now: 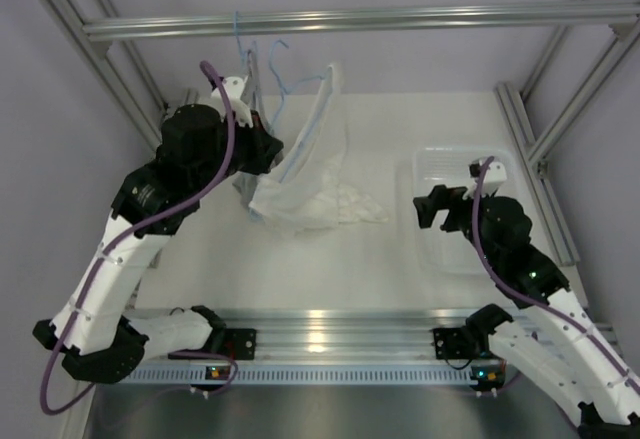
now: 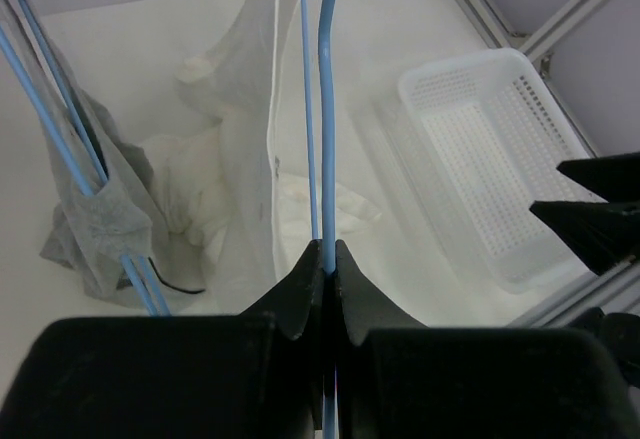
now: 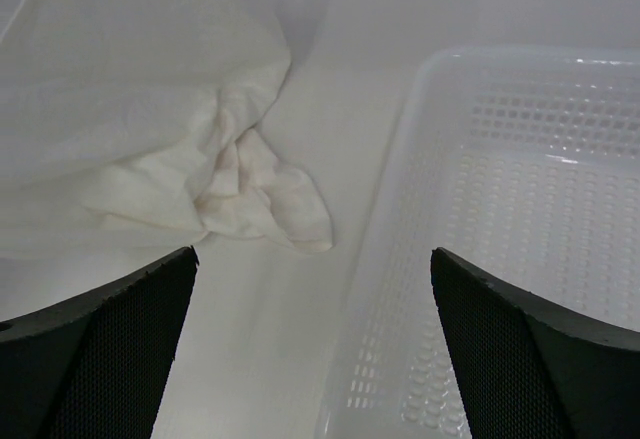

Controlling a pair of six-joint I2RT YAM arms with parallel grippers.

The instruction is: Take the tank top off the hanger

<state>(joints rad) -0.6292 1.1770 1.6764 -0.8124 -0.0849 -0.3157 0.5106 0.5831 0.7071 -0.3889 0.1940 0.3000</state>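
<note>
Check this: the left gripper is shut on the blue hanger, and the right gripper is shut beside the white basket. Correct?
No: the right gripper is open, not shut, beside the basket; the right wrist view shows it.

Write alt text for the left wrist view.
The left gripper is shut on the light-blue hanger, whose wire runs up the centre. The white tank top hangs left of it, trailing onto the table; a white basket sits at right, a grey top at left.
</note>
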